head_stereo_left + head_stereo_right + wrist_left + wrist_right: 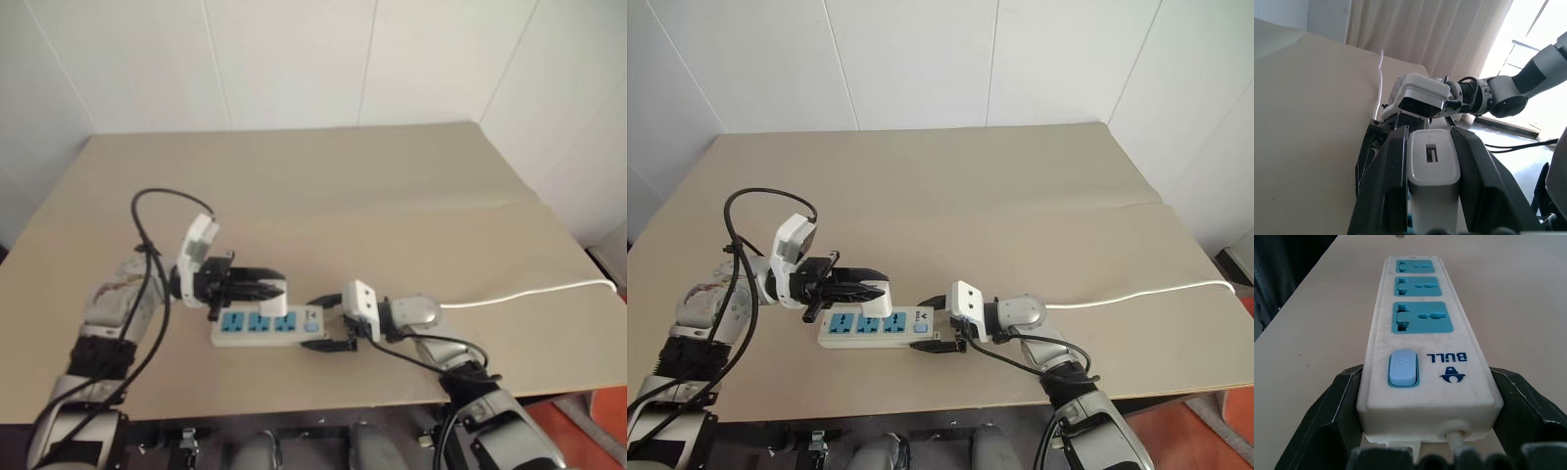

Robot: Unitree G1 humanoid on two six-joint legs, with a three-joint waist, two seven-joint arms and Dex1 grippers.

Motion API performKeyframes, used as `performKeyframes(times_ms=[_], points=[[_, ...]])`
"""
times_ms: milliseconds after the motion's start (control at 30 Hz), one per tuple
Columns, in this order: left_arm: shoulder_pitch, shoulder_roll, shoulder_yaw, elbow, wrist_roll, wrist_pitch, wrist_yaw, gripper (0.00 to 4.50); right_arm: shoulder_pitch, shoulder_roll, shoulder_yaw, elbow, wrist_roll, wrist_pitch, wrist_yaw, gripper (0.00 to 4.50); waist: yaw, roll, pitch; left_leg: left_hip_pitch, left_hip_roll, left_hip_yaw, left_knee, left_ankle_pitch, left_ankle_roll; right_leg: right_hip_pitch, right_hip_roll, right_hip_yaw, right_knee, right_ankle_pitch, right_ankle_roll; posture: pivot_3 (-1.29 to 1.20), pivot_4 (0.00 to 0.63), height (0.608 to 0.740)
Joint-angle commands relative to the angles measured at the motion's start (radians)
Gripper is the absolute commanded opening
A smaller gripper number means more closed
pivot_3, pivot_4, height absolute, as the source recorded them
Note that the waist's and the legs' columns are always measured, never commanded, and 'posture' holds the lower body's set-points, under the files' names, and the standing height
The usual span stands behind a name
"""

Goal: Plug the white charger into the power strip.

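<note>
The power strip [266, 327] lies flat on the tan counter [323, 196], near the counter's front edge, its three blue sockets facing up in a row. Its blue switch [1402, 368] sits at the end nearest the right pincer [336, 324], and a thin white cord [529, 293] runs from that end across the counter toward the right side. The right pincer's two black fingers [1332, 416] straddle the switch end of the strip, one on each long side, clamping it. The left pincer [263, 288] hovers just above the strip's sockets, pointing along the strip toward the right pincer. It is closed on the white charger [1433, 169], which sits upright between its two black fingers [1382, 186]; the charger hangs over the strip.
</note>
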Motion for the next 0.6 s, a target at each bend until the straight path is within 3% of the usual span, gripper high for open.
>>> performKeyframes(times_ms=[33, 600], points=[[-0.027, -0.001, -0.010, 0.022, 0.030, -0.056, -0.040, 1.02, 0.033, -0.002, 0.045, 0.028, -0.053, 0.005, 0.008, 3.43, 0.000, 0.000, 0.000, 0.000, 0.000, 0.000, 0.000, 0.000, 0.000, 0.000, 0.000, 0.000, 0.000, 0.000, 0.000, 0.00, 0.150, 0.740], [-0.035, -0.075, -0.057, 0.111, 0.127, -0.127, -0.057, 1.02, 0.033, -0.005, 0.044, 0.039, -0.063, 0.001, -0.003, 3.43, 0.000, 0.000, 0.000, 0.000, 0.000, 0.000, 0.000, 0.000, 0.000, 0.000, 0.000, 0.000, 0.000, 0.000, 0.000, 0.00, 0.150, 0.740]])
